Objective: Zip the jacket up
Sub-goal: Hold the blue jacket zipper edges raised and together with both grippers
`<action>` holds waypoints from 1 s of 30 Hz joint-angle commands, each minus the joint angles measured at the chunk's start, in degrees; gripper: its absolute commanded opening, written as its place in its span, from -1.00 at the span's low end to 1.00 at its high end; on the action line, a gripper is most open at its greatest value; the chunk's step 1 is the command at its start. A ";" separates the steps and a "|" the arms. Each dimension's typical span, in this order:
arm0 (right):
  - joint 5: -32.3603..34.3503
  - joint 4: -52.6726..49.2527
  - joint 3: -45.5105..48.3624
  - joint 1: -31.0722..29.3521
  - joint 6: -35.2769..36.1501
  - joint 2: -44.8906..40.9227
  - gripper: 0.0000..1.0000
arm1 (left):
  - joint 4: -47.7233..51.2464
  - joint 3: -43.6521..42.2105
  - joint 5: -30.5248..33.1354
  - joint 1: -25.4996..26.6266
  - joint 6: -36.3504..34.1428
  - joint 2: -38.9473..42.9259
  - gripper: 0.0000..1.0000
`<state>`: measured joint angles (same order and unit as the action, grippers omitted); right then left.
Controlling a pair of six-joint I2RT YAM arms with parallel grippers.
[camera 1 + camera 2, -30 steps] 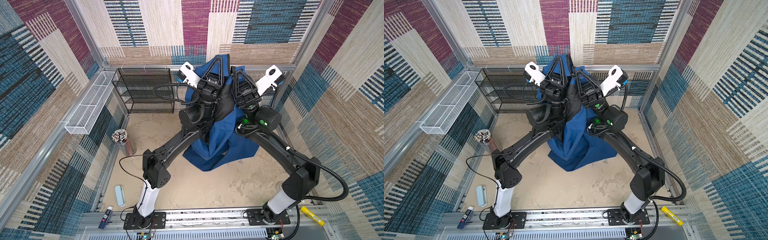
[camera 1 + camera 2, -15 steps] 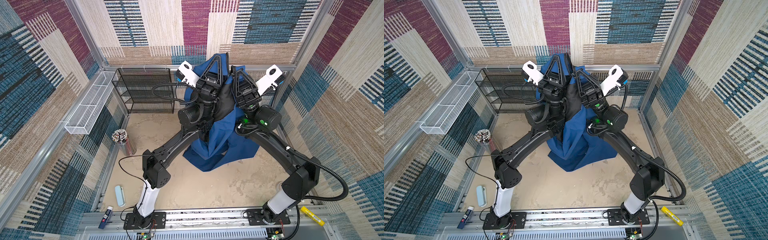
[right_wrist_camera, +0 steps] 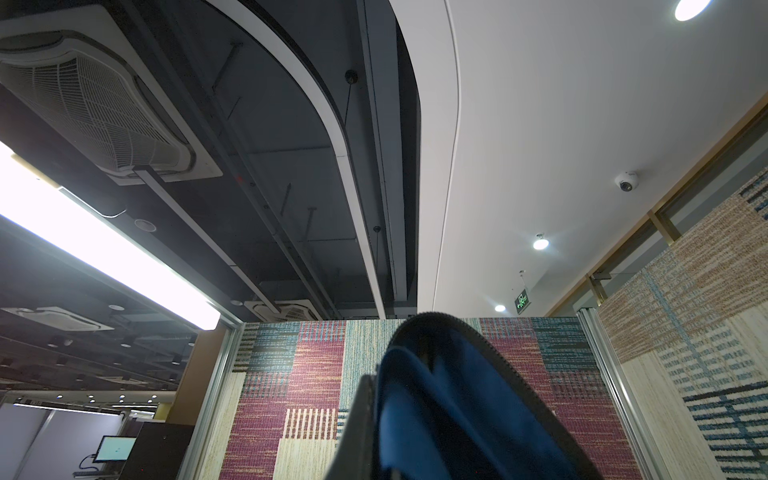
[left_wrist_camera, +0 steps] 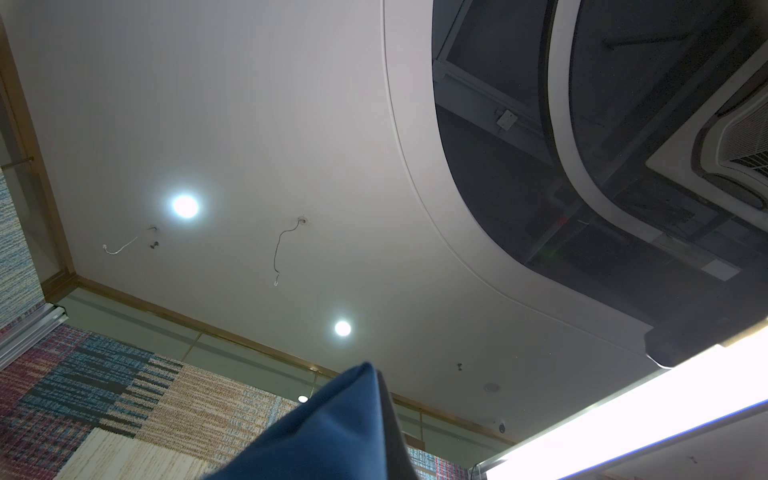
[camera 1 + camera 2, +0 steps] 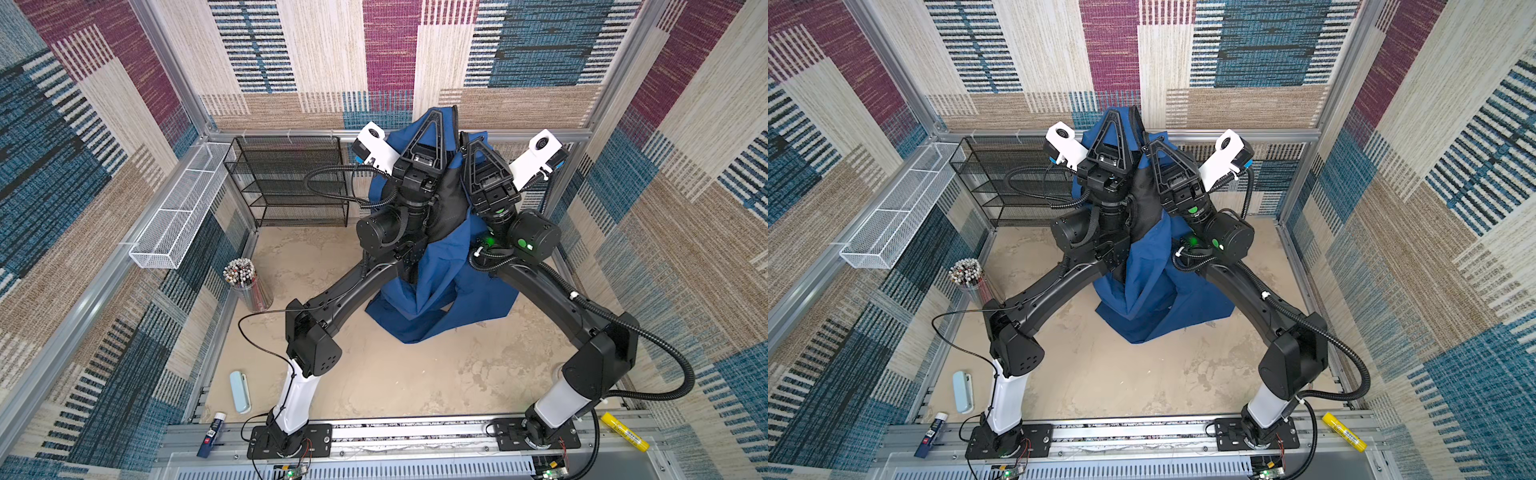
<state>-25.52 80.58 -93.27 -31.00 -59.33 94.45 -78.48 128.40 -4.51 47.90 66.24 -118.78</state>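
Note:
The navy blue jacket (image 5: 440, 282) (image 5: 1150, 291) hangs from high up, and its lower folds rest on the sandy tabletop (image 5: 415, 382). Its black lining shows between the two wrists. Both arms point upward side by side. My left gripper (image 5: 435, 113) (image 5: 1115, 113) is shut on the jacket's top edge. My right gripper (image 5: 470, 144) (image 5: 1153, 144), just beside it and slightly lower, is shut on another part of that edge. A blue fold (image 4: 332, 436) rises against the ceiling in the left wrist view. In the right wrist view, blue cloth (image 3: 449, 407) edged with black zipper tape (image 3: 490, 353) stands beside a dark finger (image 3: 358, 424).
A black wire shelf rack (image 5: 291, 183) stands at the back left, with a white wire basket (image 5: 174, 216) on the left wall. A cup of pencils (image 5: 245, 282) and a pale blue case (image 5: 240, 391) sit along the left edge. A yellow marker (image 5: 625, 432) lies at the front right.

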 commanded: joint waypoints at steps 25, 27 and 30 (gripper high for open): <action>-1.11 25.44 -0.50 -0.15 -0.26 -0.50 -1.00 | -2.18 0.41 0.47 0.19 1.09 -0.22 -1.00; -1.11 25.43 -0.68 -0.19 -0.18 -0.46 -1.00 | -2.16 0.45 0.47 0.20 1.23 -0.32 -1.00; -0.94 25.45 -0.68 -0.15 -0.30 -0.25 -1.00 | -2.16 0.50 0.47 0.30 1.14 -0.27 -1.00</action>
<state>-25.93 80.58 -93.36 -31.03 -59.31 94.15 -78.59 128.46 -4.43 48.10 66.26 -119.02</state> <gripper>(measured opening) 0.081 0.051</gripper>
